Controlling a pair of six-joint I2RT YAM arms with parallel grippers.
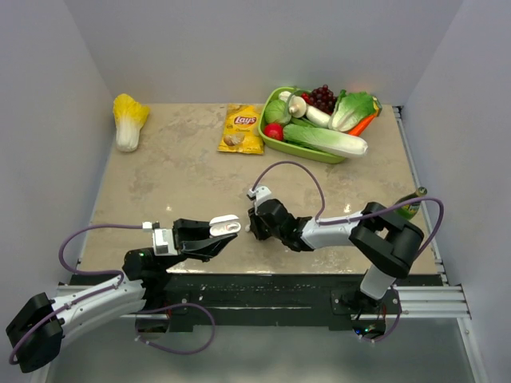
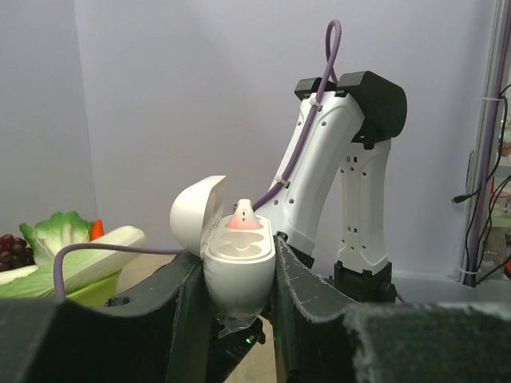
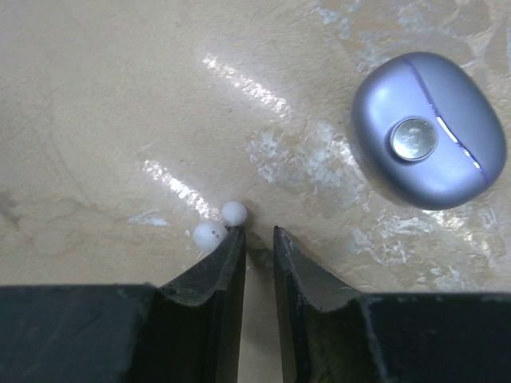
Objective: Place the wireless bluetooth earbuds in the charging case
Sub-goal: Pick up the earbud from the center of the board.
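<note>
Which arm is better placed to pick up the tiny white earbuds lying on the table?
Right: the right gripper sits beside the two tiny white earbuds, while the left gripper is clamped on the open white charging case.

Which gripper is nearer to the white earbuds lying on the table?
Right. The right gripper has its fingertips beside the white earbuds, just outside its gap. The left gripper is well apart, clamped on the open charging case.

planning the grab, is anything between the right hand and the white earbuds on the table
Nothing visible does. The two white earbuds lie right beside the tip of one finger of the right hand, just outside the gap between its fingers rather than inside it. The purple-grey pod sits apart, off to the side.
</note>
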